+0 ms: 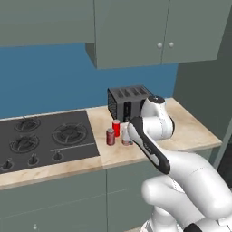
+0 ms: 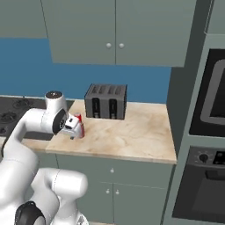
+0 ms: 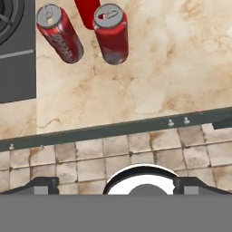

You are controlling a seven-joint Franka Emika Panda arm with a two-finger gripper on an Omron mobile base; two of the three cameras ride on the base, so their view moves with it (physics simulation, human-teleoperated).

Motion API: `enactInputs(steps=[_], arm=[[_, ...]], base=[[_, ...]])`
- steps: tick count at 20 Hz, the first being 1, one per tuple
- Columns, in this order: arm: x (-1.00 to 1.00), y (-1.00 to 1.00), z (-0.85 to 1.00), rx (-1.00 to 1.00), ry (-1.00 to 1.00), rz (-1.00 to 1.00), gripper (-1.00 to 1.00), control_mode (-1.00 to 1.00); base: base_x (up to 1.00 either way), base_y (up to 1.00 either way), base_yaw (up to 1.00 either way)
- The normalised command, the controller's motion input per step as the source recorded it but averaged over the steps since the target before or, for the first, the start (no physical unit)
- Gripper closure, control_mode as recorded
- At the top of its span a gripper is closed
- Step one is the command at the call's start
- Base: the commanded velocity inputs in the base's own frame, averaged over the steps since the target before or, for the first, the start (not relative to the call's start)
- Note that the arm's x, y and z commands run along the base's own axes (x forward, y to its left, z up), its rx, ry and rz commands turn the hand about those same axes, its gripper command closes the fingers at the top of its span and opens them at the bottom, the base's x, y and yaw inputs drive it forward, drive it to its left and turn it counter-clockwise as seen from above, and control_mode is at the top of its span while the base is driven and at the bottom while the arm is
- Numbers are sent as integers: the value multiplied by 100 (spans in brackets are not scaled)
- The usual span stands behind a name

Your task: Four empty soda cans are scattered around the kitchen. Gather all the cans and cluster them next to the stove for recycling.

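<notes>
Open-jawed gripper (image 3: 116, 183) hovers over counter (image 3: 158, 72) edge; three soda cans (image 3: 111, 34) stand clustered right of stove (image 1: 45, 138), near toaster (image 1: 129, 102).

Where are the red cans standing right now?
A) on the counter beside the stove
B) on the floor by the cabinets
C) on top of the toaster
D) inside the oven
A: the cans stand upright on the beige counter, just right of the black stove and in front of the toaster.
</notes>
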Motion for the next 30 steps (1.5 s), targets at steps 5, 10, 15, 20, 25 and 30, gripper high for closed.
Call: enactInputs(steps=[5, 10, 15, 20, 25, 30], arm=[[0, 0, 0, 0, 0, 0, -100, 100], [0, 0, 0, 0, 0, 0, -100, 100], [0, 0, 0, 0, 0, 0, -100, 100], [0, 0, 0, 0, 0, 0, -100, 100], [0, 0, 0, 0, 0, 0, -100, 100], [0, 0, 0, 0, 0, 0, -100, 100]], base=[[-47, -10, -3], [-7, -1, -74], [0, 2, -100], [0, 2, -100], [0, 4, -100], [-1, 9, -82]])
